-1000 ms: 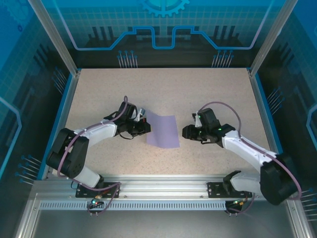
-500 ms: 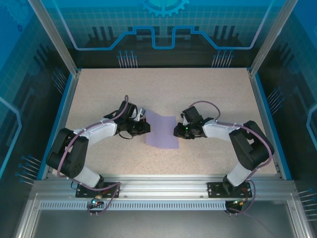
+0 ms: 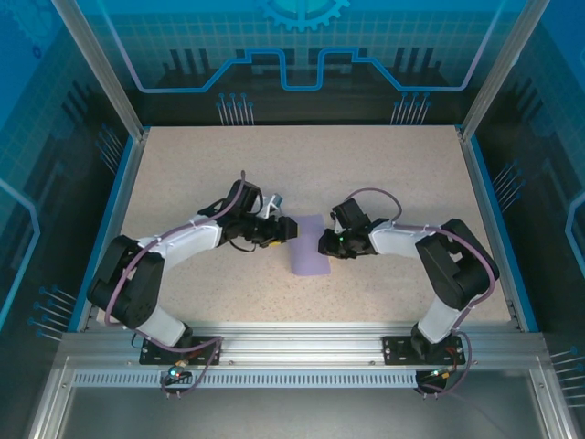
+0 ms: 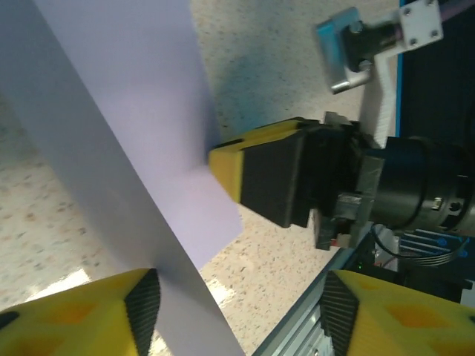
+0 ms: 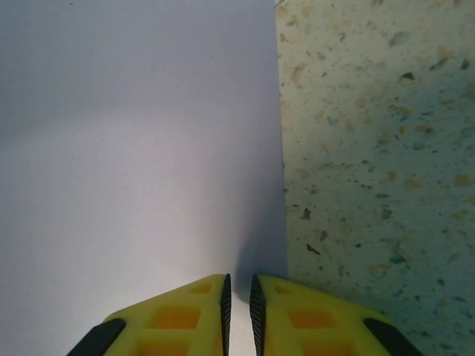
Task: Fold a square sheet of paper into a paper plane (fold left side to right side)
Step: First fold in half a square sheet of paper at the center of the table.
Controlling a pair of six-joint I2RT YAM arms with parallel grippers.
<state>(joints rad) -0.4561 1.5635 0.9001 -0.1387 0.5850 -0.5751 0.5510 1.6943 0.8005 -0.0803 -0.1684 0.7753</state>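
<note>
The square sheet of paper, pale lavender, lies mid-table and looks narrow, its left part turned over toward the right. In the left wrist view the sheet rises as a slanted flap past the left pad. My left gripper sits at the paper's left edge; the left gripper is open, with nothing clamped. My right gripper rests its tips on the paper's right edge. In its own view the right gripper is nearly closed, over the sheet just inside its right edge.
The speckled beige table has blue side rails and an aluminium frame at the near edge. The right gripper's yellow finger and black body cross the left wrist view close ahead.
My left gripper swept right with the paper's left side, then opened. The sheet now looks about half as wide. My right gripper came left onto the paper's right edge and narrowed.
</note>
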